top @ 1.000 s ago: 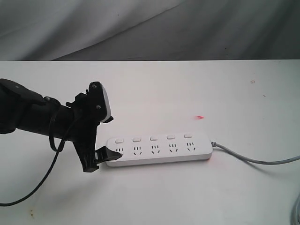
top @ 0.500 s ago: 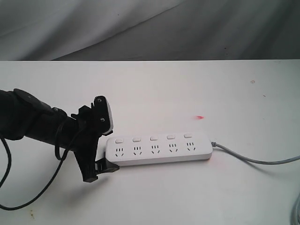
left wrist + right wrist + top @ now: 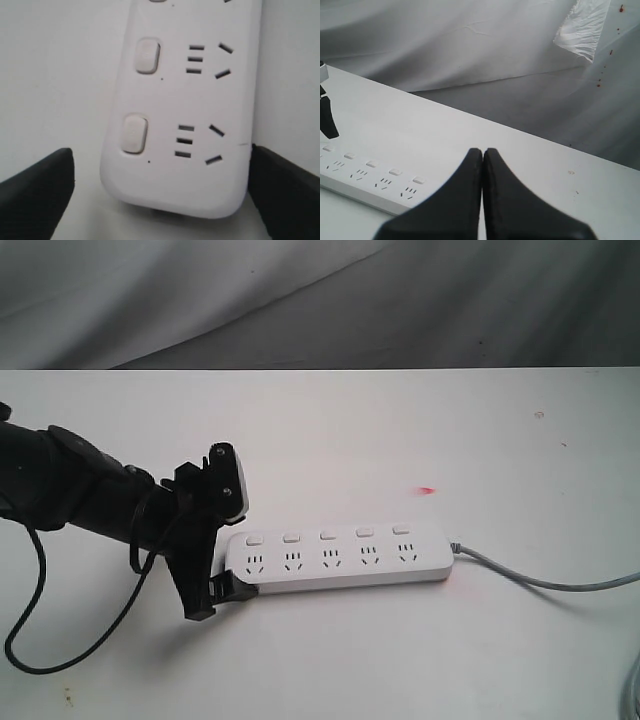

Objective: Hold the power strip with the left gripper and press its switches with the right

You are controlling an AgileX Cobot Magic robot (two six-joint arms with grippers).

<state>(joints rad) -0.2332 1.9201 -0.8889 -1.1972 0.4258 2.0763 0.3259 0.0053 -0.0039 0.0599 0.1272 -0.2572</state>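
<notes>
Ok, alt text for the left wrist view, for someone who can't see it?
The rounded end of a white power strip lies on the white table between the left gripper's open black jaws, not yet closed on it. Two switches, each beside a socket set, show on its face.

White table (image 3: 400, 430) before grey draped cloth (image 3: 300, 300).

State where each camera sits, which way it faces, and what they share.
Exterior: off the arms, above the white table, facing the long white plastic power strip and grey cloth backdrop; the black left arm shows.
Left wrist: on that arm, looking down between its open jaws at the strip's rounded end.
Right wrist: over the table, looking past its shut jaws at the strip.
Shared: all three see the strip.
</notes>
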